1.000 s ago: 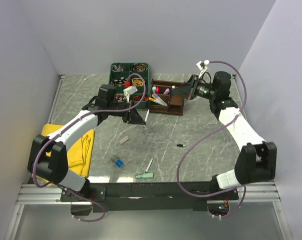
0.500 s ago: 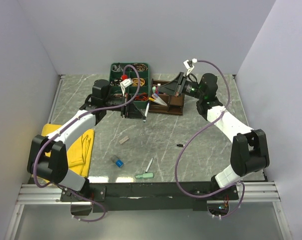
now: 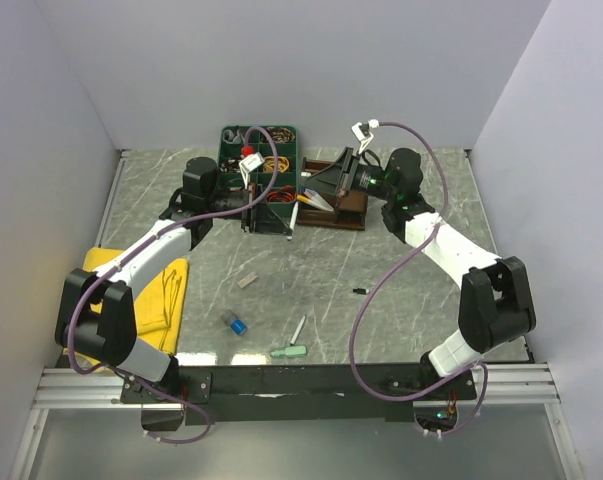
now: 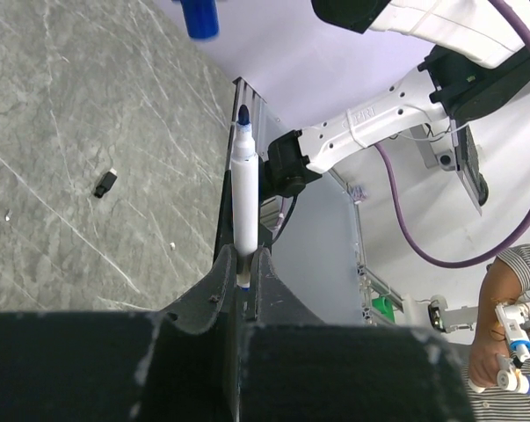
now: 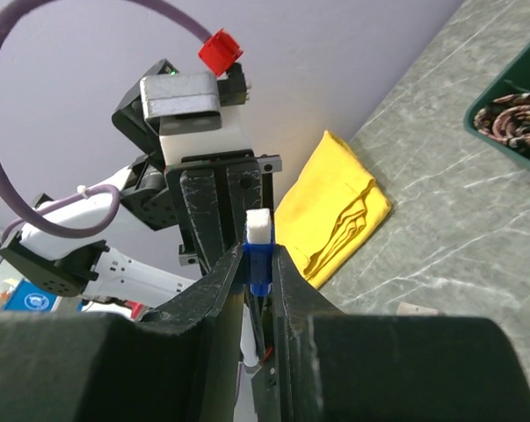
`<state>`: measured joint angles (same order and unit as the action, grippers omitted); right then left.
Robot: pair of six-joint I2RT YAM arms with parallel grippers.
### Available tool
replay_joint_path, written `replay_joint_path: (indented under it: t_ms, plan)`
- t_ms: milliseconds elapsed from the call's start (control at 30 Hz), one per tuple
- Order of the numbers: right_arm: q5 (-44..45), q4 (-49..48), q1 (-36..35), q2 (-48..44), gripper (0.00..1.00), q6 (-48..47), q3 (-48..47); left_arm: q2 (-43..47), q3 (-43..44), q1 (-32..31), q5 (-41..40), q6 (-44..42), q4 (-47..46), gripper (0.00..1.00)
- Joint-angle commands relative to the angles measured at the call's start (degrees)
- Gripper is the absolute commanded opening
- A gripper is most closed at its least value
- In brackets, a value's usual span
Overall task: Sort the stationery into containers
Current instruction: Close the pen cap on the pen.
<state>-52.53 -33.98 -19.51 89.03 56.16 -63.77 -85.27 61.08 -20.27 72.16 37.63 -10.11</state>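
Yellow cloth [image 3: 171,290], green compartment tray [image 3: 225,150], marbled table [image 3: 401,260]

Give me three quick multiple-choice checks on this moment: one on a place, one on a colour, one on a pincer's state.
1. Where does the yellow cloth lie?
A. On the left near part of the table
B. Inside the brown organiser
C. Under the right arm's base

2. What colour is the tip of the marker in the left pincer?
A. Red
B. Green
C. Blue

3. How is the left pincer?
A. Open and empty
B. Shut on the marker
C. Out of view

Answers:
1 A, the top view shows it at the left near edge.
2 C, the left wrist view shows a dark blue tip.
3 B, both fingers press on the white barrel.
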Motion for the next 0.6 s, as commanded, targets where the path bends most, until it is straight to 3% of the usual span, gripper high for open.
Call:
replay_joint_path:
  t_ms: [0,567]
  plan:
    - [1.12,-2.59,-1.23,0.44,0.0,0.53,-3.38,-0.07,0.18,-0.03,0.79,1.04,-3.6,0.01]
    - [0.94,-1.27,-2.73,1.23,0.0,-0.44,-4.26,-1.21,0.53,0.14,-0.35,2.63,-5.89,0.01]
